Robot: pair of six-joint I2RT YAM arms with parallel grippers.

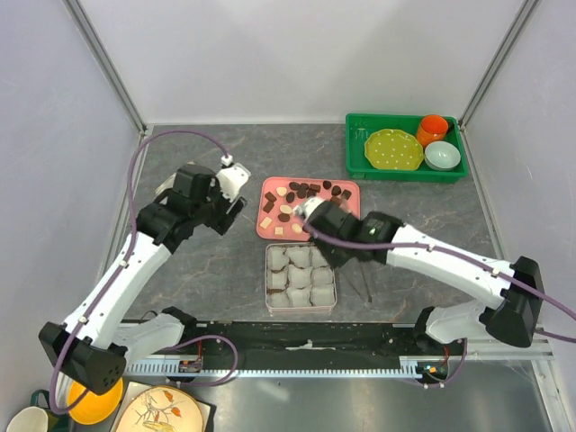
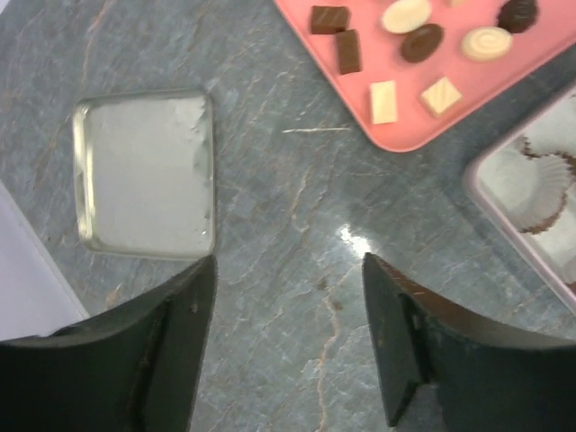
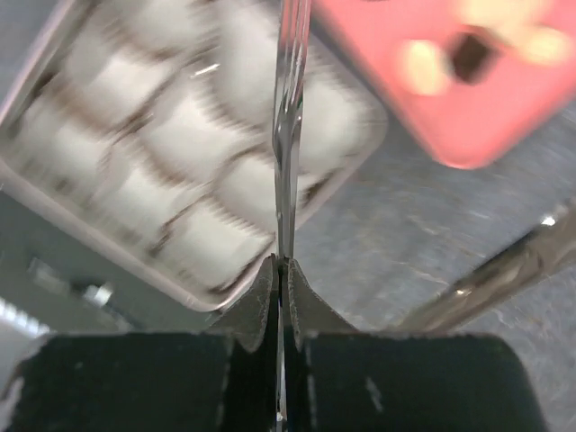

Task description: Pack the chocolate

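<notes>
Dark and cream chocolate pieces (image 1: 310, 189) lie on a pink tray (image 1: 266, 232); they also show in the left wrist view (image 2: 421, 42) and, blurred, in the right wrist view (image 3: 468, 54). A metal tin (image 1: 267, 279) in front of the tray holds white paper cups (image 1: 299, 275). My right gripper (image 3: 281, 265) is shut on thin metal tweezers (image 3: 288, 135), which reach over the tin's far edge near the tray (image 3: 396, 108). My left gripper (image 2: 288, 270) is open and empty above bare table, left of the tray (image 2: 405, 135).
A clear lid (image 2: 144, 171) lies flat on the table just beyond my left fingers. The other arm of the tweezers shows right of the tin. A green bin (image 1: 360, 166) at the back right holds a yellow plate, an orange cup and a pale bowl.
</notes>
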